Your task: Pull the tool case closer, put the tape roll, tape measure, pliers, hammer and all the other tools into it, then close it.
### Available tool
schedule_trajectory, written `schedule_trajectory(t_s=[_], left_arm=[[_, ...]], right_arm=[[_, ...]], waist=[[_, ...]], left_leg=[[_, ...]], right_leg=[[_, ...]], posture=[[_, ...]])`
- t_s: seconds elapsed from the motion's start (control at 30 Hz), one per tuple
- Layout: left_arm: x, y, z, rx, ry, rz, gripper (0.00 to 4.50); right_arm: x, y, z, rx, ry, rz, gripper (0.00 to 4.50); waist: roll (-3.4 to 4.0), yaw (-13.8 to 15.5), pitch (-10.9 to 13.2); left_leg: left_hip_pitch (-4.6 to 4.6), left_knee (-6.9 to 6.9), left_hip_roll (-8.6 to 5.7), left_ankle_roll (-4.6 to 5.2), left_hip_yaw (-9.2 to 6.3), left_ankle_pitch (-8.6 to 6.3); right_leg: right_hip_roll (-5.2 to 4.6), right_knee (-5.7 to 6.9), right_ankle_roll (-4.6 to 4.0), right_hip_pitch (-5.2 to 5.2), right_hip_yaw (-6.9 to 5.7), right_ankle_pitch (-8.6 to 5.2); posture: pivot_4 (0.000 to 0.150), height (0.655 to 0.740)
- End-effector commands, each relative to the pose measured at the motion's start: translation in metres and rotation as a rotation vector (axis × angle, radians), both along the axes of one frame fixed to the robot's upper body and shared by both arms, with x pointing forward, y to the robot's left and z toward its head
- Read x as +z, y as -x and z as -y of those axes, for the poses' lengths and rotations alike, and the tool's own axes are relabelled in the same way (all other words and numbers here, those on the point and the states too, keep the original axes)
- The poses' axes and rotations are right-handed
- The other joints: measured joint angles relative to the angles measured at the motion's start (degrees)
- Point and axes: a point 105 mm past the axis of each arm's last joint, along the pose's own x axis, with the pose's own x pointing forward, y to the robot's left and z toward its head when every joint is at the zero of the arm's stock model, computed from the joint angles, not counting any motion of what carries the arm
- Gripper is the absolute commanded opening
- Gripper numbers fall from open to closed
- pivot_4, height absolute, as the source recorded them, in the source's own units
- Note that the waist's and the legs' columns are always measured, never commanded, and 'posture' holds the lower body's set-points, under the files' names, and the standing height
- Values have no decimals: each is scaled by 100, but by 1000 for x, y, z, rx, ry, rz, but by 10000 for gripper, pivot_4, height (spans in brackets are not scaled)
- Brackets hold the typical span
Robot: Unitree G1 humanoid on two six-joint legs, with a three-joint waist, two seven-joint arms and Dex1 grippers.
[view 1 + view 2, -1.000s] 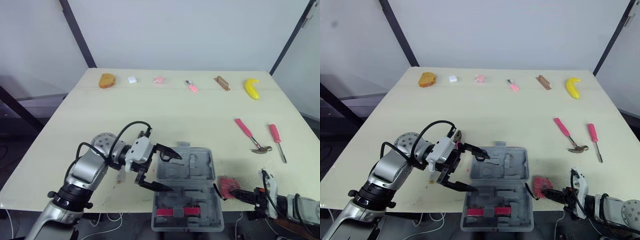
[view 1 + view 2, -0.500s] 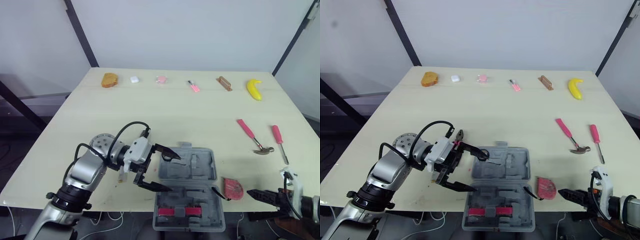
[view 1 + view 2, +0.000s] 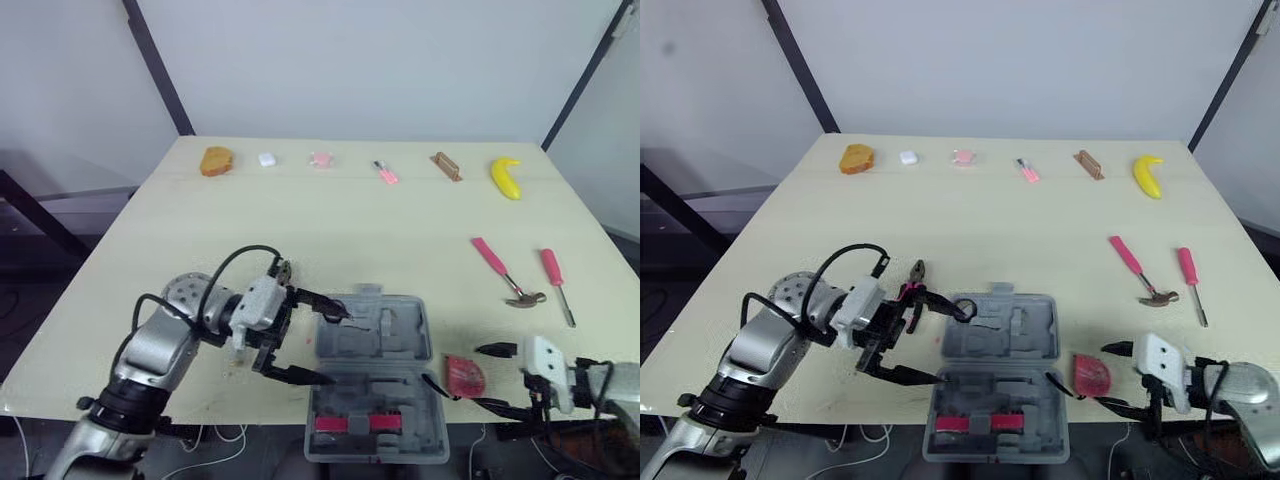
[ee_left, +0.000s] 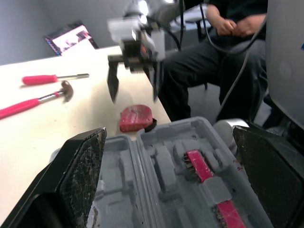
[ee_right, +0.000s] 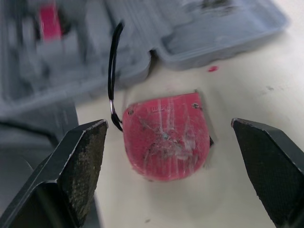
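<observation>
While both gape — left tool [image 3: 335, 347] at the tool case [image 3: 402, 345], right tool [image 3: 478, 377] by the tape measure [image 3: 460, 372] — the hammer [image 3: 497, 268] points head nearward.

left arm [image 3: 160, 345] silver-grey | cable [image 3: 248, 248] black | left hand [image 3: 337, 347], right hand [image 3: 477, 376] black, seemingly textured

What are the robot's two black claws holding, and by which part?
Nothing. The left gripper stands open at the grey plastic tool case; the right gripper stands open around the red tape measure, clear of it.
</observation>
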Motion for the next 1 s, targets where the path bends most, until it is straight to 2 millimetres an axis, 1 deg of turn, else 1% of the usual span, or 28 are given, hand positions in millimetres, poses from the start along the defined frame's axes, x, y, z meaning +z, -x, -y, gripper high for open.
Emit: schedule_trajectory(t_s=[0.03, 0.13, 0.23, 0.53, 0.67, 0.83, 0.97, 1.0], left_arm=[[11, 7, -11, -6, -6, 55, 45000], [11, 10, -19, 22, -14, 47, 45000], [12, 13, -23, 32, -17, 46, 45000], [13, 17, -18, 30, -1, 49, 45000], [12, 16, -19, 30, -2, 51, 45000], [14, 13, -20, 32, -1, 51, 45000], [13, 12, -18, 28, 3, 48, 45000], [13, 12, -17, 25, 2, 48, 45000]], right_arm=[[-6, -6, 3, 32, 38, 40, 44371], [-9, -6, 2, 47, 27, 32, 44371], [-13, -4, 2, 69, 32, 26, 44371], [-23, -10, -5, 70, -20, 55, 44371], [-31, -8, 0, 56, -13, 51, 44371], [-29, -10, 7, 31, -12, 66, 44371], [-28, -9, 7, 43, -8, 63, 44371], [-28, -9, 7, 44, -8, 65, 42031]], waist=[[1, 0, 1], [6, 1, 3], [7, 9, 4], [10, 0, 5], [11, 4, 6], [11, 5, 5], [11, 11, 5], [11, 9, 5]], left_leg=[[0, 0, 0, 0, 1, 0], [2, 0, 0, 0, 3, 0], [2, 0, 1, 0, 3, 0], [7, 0, 1, 0, 7, 0], [9, 1, 1, 0, 11, 0], [13, 1, 1, 0, 11, 0], [13, 1, 1, 0, 11, 0], [13, 1, 1, 0, 12, 0]], right_leg=[[0, 0, 0, 0, 1, 0], [0, 1, -1, 0, 2, 0], [-1, 2, -1, 0, 2, 0], [-1, 7, -2, 0, 5, 0], [-1, 7, -2, 1, 9, 1], [-1, 8, -2, 4, 9, 1], [-1, 8, -2, 5, 9, 1], [-1, 8, -2, 6, 10, 1]], posture=[[1500, 7400], [1500, 7400], [1500, 7400], [1500, 7400], [1500, 7400], [1500, 7400], [1500, 7400], [1500, 7400]])
